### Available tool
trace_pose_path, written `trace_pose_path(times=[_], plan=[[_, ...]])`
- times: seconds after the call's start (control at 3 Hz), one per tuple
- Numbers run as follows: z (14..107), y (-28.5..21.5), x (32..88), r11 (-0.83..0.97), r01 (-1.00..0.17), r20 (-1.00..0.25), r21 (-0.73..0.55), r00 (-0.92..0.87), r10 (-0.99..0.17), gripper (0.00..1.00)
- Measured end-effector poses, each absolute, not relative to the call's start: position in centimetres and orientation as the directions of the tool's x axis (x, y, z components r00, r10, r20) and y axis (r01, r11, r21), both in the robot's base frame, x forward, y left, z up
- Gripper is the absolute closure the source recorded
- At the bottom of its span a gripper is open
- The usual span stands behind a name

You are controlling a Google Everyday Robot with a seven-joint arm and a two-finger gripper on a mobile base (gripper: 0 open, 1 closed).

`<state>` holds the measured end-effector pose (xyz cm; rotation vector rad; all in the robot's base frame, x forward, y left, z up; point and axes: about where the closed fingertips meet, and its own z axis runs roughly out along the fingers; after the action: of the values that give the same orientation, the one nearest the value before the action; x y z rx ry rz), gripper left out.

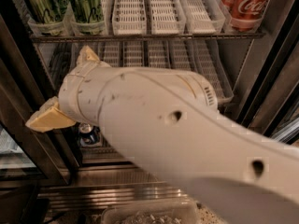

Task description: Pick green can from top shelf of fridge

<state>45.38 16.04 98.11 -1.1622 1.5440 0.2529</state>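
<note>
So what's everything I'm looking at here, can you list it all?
green cans: three, shiny green, left end of top shelf
red cola can: one clear, perhaps another behind, right end of top shelf
blue can: one, lower shelf, left
white trays: several, slotted, both shelves
fridge: one, dark frame, steel base
clear tub: one, bottom edge
arm: one, white, across the view
gripper: one, tan fingers open, empty, below the green cans
</note>
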Motion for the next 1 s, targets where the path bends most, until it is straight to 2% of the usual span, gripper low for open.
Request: trace_pose_path(times=[0.67, 1.0], plan=[[102.4, 17.7, 43.5, 0.668, -0.604, -0.894, -0.434, 0.199, -0.401, 0.0], [102.4, 17.7, 43.5, 0.668, -0.604, -0.894, -0.434, 0.199, -0.401, 0.0]])
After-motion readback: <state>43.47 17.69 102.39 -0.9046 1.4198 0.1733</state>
